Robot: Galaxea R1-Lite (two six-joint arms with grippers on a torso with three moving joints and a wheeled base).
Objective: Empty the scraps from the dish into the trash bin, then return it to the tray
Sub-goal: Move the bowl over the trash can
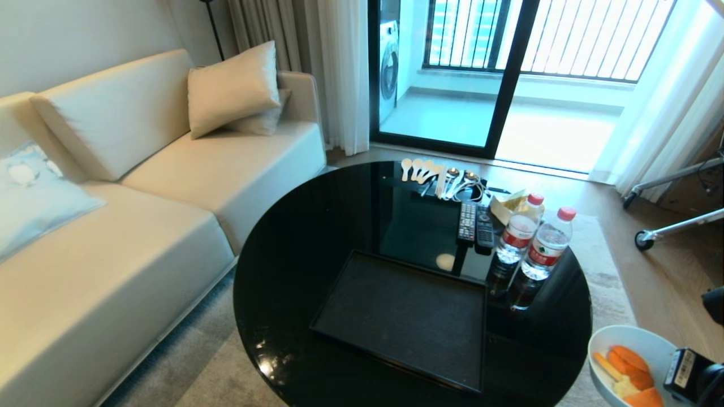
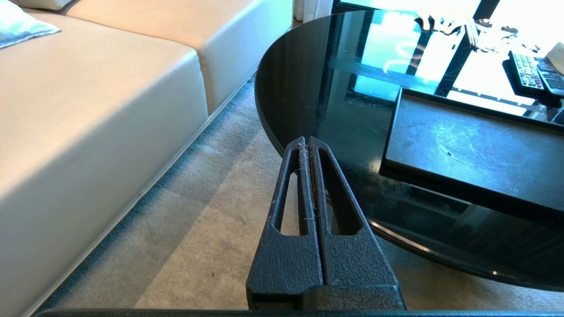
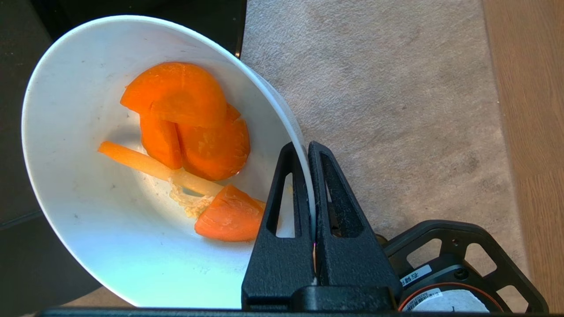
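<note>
Black textured gripper, slotted fingers

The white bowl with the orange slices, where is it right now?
The bowl is off the black tray, pinched by its rim in the right gripper, low on the head view's right, past the round table's edge over carpet.

Round black table carries tray, bottles, remotes.

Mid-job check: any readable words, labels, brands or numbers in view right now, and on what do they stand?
No text can be read in full.
Two water bottles: red-and-white labels with print, too small to read.
Two remote controls: button markings too small.
White sticker on the right arm's wrist: barcode-like print, unreadable.
White label on the wrist housing beside the right pincer: a few characters, too small and tilted to read.
The dish, tray and left pincer: no text.
</note>
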